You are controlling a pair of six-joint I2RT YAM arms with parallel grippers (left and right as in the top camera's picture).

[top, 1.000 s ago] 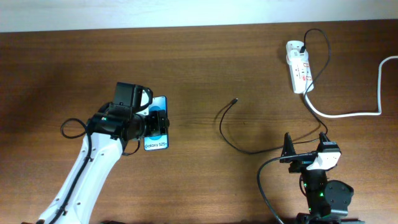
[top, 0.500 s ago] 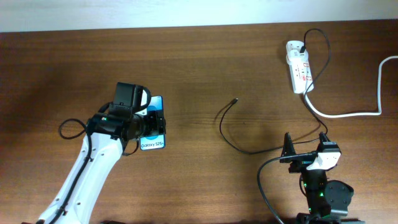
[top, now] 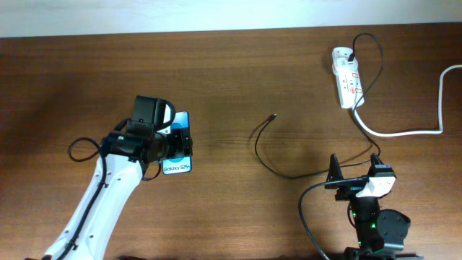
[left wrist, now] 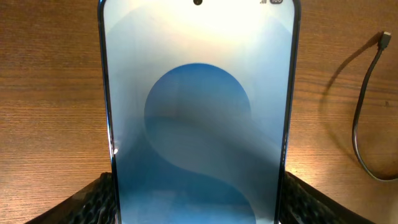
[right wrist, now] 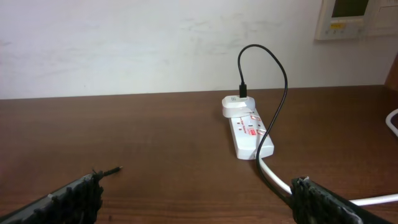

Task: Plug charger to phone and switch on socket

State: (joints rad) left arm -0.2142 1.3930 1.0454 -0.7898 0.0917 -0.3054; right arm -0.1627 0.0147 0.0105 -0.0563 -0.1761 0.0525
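left gripper [top: 175,144] is clamped on the phone [left wrist: 199,124], long side running far-to-near edge; cable tip [top: 272,115] lies well off toward the right edge. right gripper [top: 354,170] is spread wide.

A dark brown wood-grain worktop [top: 231,79] is seen filling nearly the whole overhead view, its grain running left to right. A pale band [top: 216,14] is shown along the top edge (wall or floor cannot be told). In the right wrist view, a plain off-white wall [right wrist: 124,43] is seen behind the worktop's far edge, and a beige panel [right wrist: 351,15] is mounted at its upper right.
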